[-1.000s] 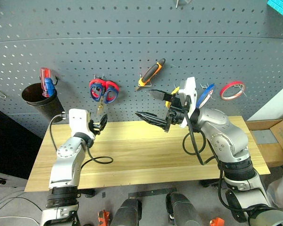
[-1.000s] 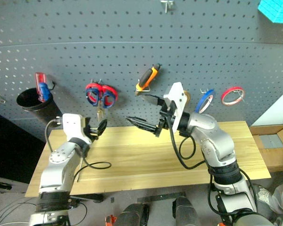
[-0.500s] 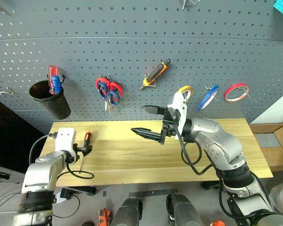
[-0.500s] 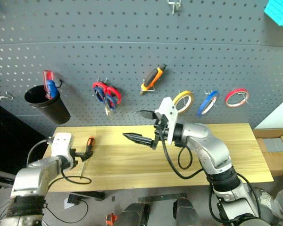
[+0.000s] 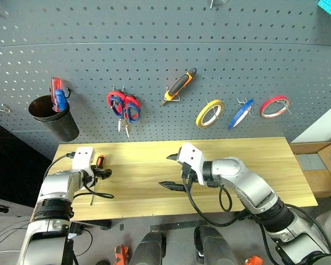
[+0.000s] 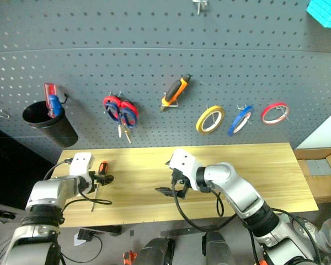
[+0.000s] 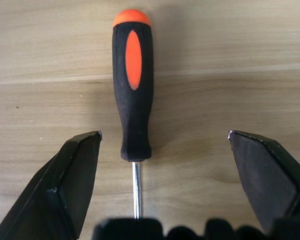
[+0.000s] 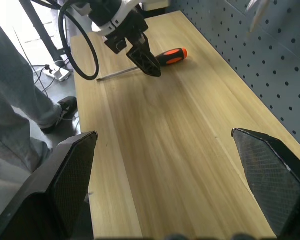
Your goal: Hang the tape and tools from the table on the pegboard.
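We see no readable writing or brand marks on anything here. The pegboard (image 5: 154, 49), a broad dark blue-grey panel dotted with rows of small holes, rises beyond both grippers, and the table (image 5: 265, 160) of pale yellowish planks lies beneath them. On the board, far beyond our left gripper (image 5: 103, 172), a black cup (image 5: 55, 117) holds a red-and-blue screwdriver (image 5: 56, 94); the red-looped scissors (image 5: 123, 106) hang beside the blue-looped scissors on one hook, and the utility knife with an orange-and-black handle hangs tilted above our right gripper (image 5: 171, 171). Further along hang the yellow tape ring (image 5: 209, 112), the thin blue tape (image 5: 240, 113) seen nearly edge-on, and the red tape ring (image 5: 274, 106). The one tool on the table is the slim screwdriver (image 7: 132, 95), its black handle set with an orange oval and an orange cap. It lies flat between our left gripper's spread fingers, shaft towards the wrist, touched by neither finger. Our right gripper hangs over the middle of the table with its jaws wide and nothing between them, well apart from the screwdriver. In the right wrist view a person's trouser leg (image 8: 20, 90) and shoe stand past the table's end.
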### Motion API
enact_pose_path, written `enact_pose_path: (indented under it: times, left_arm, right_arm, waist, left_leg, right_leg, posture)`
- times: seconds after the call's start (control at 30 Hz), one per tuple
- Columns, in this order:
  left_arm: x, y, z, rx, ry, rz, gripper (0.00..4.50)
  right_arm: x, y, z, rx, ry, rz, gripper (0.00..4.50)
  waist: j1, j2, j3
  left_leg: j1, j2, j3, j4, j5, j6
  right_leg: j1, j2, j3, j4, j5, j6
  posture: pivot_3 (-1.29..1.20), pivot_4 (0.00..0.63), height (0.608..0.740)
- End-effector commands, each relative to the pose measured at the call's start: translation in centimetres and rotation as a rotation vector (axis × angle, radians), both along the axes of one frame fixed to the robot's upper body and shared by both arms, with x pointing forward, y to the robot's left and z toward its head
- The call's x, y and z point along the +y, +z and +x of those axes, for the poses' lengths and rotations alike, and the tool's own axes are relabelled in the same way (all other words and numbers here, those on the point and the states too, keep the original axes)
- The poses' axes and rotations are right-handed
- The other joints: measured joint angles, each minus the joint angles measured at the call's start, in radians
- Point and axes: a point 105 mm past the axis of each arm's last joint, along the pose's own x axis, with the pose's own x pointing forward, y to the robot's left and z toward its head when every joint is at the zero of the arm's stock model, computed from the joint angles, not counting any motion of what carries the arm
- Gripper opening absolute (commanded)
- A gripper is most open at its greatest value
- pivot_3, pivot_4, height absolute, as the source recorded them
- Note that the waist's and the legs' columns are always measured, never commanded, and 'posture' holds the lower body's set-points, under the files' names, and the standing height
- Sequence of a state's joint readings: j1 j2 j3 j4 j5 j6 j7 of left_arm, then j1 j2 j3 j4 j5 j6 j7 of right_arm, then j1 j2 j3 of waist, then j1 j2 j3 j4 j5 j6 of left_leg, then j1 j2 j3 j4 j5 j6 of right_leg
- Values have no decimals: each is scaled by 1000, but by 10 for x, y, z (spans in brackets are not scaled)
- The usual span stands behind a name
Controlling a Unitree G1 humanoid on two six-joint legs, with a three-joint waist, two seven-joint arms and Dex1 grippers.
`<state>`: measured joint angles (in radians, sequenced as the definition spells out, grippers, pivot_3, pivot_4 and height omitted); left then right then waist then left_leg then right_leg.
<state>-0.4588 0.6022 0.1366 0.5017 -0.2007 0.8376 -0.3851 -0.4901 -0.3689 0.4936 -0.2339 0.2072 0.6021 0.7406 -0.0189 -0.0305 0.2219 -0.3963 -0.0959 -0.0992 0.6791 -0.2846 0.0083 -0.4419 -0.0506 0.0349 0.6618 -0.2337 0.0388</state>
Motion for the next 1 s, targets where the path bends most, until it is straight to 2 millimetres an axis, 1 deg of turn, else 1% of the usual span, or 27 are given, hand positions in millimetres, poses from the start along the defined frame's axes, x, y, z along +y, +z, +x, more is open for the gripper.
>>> enact_pose_path:
  times: [0.03,0.13,0.33,0.43,0.6,0.67,0.7,0.73,0.77,0.83,0.87,0.9,1.0]
  left_arm:
    - [3,8,9,-33,-10,15,4373]
    - [2,3,12,-16,3,-6,4373]
    - [4,-17,11,27,39,-24,4373]
    - [3,-21,10,38,36,-26,3793]
    - [6,-11,11,-11,9,-13,2030]
    - [5,1,9,-59,-40,22,1336]
    - [2,11,7,-103,-77,30,937]
    - [-4,22,4,-160,-154,77,640]
    - [-19,35,-2,-245,-241,76,486]
    - [-43,58,-17,-400,-347,72,487]
    - [-48,66,-22,-448,-365,72,487]
    - [-57,78,-29,-555,-383,65,487]
    - [-83,124,-58,-889,-387,0,487]
  right_arm:
    - [5,13,-5,-49,23,31,4500]
    - [5,14,-6,-49,19,36,4500]
    - [2,15,-5,-51,6,34,4500]
    - [0,17,-4,-55,-4,29,4500]
    - [-2,21,1,-67,-8,28,4500]
    - [-1,26,3,-74,2,37,4500]
    - [0,29,4,-75,14,43,4500]
    - [0,34,3,-75,32,54,4500]
    - [2,42,1,-73,62,78,4500]
    - [3,56,-4,-70,121,127,4500]
    - [3,60,-6,-70,139,141,4500]
    - [4,66,-8,-73,170,171,4500]
    - [0,92,-17,-83,258,287,4500]
  waist:
    - [-3,-1,1]
    - [-5,-2,2]
    - [-10,-2,3]
    - [-12,-2,3]
    - [-12,-2,3]
    - [-13,-2,3]
    - [-15,-2,3]
    - [-18,-2,3]
    - [-20,-2,2]
    - [-18,-2,3]
    - [-13,-2,3]
    - [-10,-2,2]
    - [0,-2,1]
  left_leg:
    - [0,0,0,0,0,0]
    - [0,0,0,0,0,0]
    - [0,0,0,0,0,0]
    - [0,0,0,0,0,0]
    - [0,0,0,0,0,0]
    - [0,0,0,0,0,0]
    - [0,0,0,0,0,0]
    - [0,0,0,0,0,0]
    - [0,0,0,-1,0,0]
    - [-1,0,0,-2,0,0]
    - [-2,1,0,-2,0,0]
    - [-2,1,0,-2,0,0]
    - [-2,1,-1,-2,0,0]
  right_leg:
    - [0,0,0,0,0,0]
    - [0,0,0,0,0,0]
    - [0,0,0,0,0,0]
    - [0,0,0,0,0,0]
    - [0,-1,0,0,0,0]
    - [0,-1,-1,0,0,0]
    - [0,-1,0,0,0,0]
    - [0,-1,0,0,0,0]
    - [-1,-1,0,0,0,0]
    - [-1,-1,0,-1,0,0]
    - [-1,-1,0,-2,0,0]
    - [-1,0,0,-4,0,0]
    - [1,-1,-1,-6,0,0]
  posture:
    - [-1,273,740]
    - [-3,274,740]
    - [-31,280,740]
    - [-37,278,740]
    - [-31,261,740]
    - [-25,250,740]
    - [-22,245,740]
    - [-18,238,740]
    - [-9,227,740]
    - [-1,219,740]
    - [-1,219,740]
    - [20,199,740]
    - [31,184,740]
